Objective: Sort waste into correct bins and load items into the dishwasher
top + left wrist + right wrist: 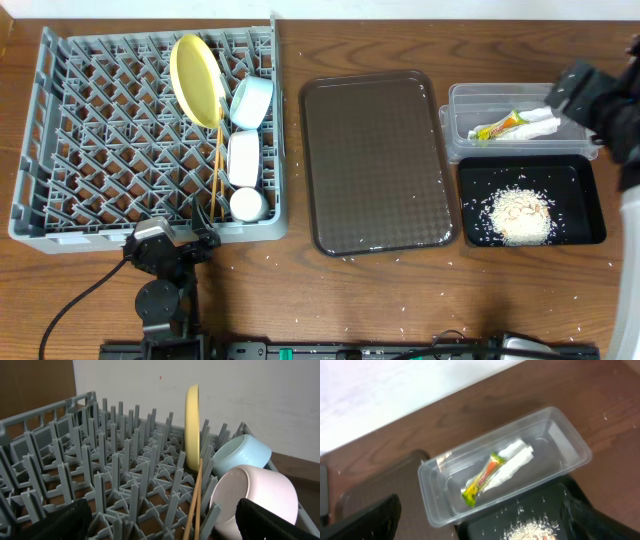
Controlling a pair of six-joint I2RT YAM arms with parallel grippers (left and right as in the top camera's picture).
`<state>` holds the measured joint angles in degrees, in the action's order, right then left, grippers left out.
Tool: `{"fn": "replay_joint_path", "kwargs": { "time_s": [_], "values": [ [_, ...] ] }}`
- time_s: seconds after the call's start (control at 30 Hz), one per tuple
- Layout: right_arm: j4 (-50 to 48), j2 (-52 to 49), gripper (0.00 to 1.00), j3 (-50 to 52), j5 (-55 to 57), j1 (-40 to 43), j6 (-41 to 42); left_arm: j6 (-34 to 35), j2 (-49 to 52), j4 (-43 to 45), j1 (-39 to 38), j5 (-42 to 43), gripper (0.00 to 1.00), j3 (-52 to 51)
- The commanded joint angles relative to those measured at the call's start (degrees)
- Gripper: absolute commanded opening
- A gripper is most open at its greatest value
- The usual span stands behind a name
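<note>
The grey dishwasher rack (100, 130) holds an upright yellow plate (196, 80), a light blue bowl (251, 101), a white bowl (244, 158), a small white cup (248, 204) and two chopsticks (215, 175). My left gripper (175, 242) hovers open at the rack's front edge with nothing between its fingers. In the left wrist view the gripper (165, 530) faces the plate (192, 425), blue bowl (240, 452), white bowl (255, 497) and chopsticks (196, 505). My right gripper (572, 92) is open above the clear tub (460, 100), which holds the wrapper (482, 480) and napkin (512, 462). Rice scraps (520, 215) lie in the black tray (590, 175).
A dark brown serving tray (375, 160) lies between the rack and the bins. Stray rice grains dot the wooden table (400, 300) near the front edge. The left arm's base and cable sit at the bottom left.
</note>
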<state>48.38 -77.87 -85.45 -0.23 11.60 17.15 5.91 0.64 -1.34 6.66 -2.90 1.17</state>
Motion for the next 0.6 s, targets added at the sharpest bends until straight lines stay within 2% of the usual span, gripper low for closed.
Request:
{"fn": "replay_joint_path", "kwargs": {
  "time_s": [0.0,0.57],
  "values": [
    [-6.78,8.31,0.99,11.08,4.11,-4.2,-3.98,-0.79,-0.37,-2.54,0.17,-0.59,0.93,-0.94],
    [-38.01,46.56,0.99,60.17,6.43,-16.65,-3.93,-0.79,-0.37,-2.54,0.17,-0.59,0.93,-0.94]
  ]
}}
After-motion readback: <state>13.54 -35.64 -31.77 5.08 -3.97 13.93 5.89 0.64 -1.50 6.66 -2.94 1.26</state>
